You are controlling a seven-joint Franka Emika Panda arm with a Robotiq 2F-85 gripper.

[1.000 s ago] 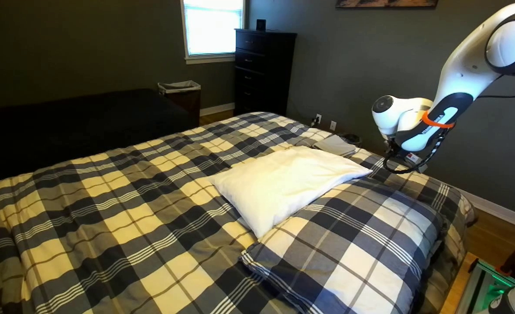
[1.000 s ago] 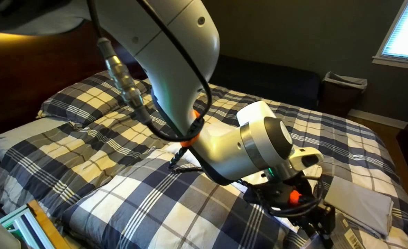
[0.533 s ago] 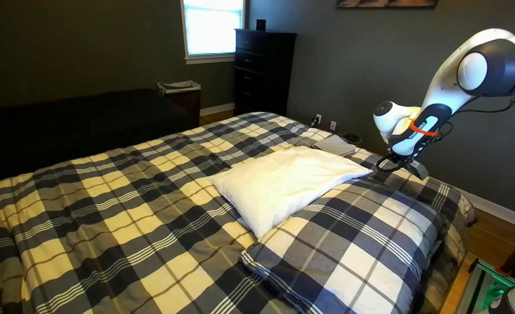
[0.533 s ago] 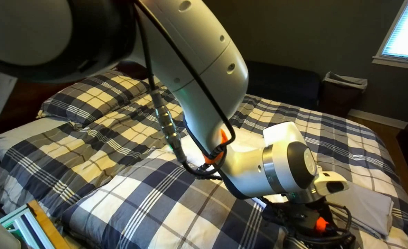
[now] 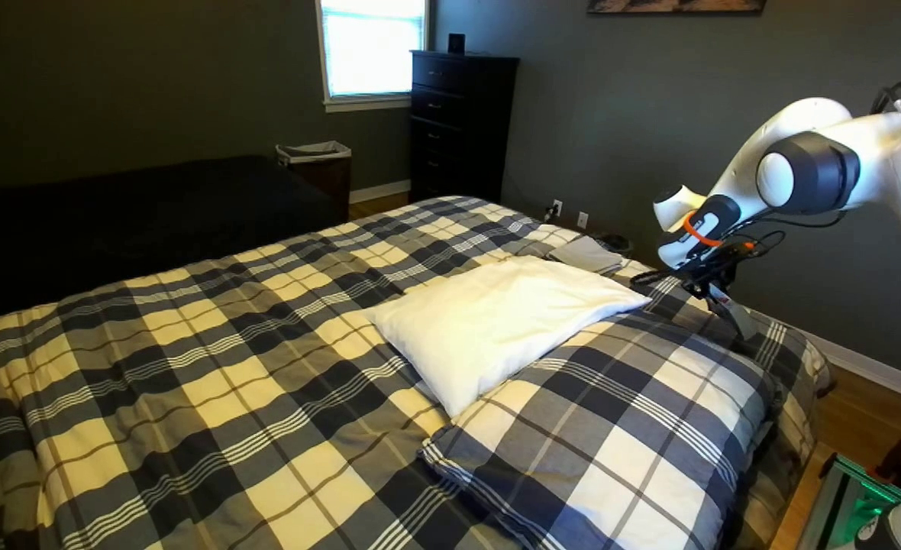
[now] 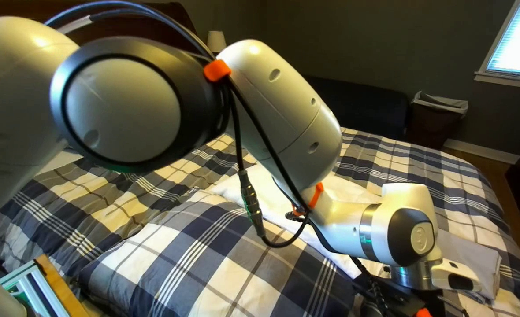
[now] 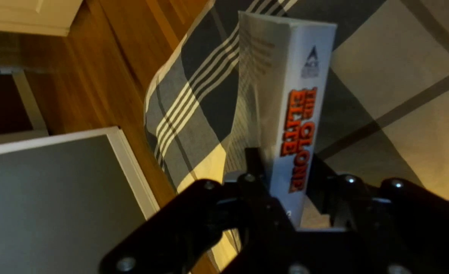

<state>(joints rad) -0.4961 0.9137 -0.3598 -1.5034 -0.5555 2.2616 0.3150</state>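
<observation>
Two black fingers (image 7: 321, 179) of the gripper (image 7: 285, 167) stood narrowly apart, clamped on both sides of one book (image 7: 279, 106) — THE CLONE ELITE on its spine (image 7: 300, 121). Book was over the bed (image 5: 229, 344) near its edge; whether they touched, could not tell. One white pillow (image 5: 496, 321) lay against a plaid pillow (image 5: 611, 435); one folded grey cloth (image 5: 584, 254) lay near. Containers: one bin (image 6: 429, 125) — pale liner (image 6: 445, 108) folded over it, contents hidden; one dark dresser (image 5: 462, 130), drawers (image 5: 437, 118) shut.
</observation>
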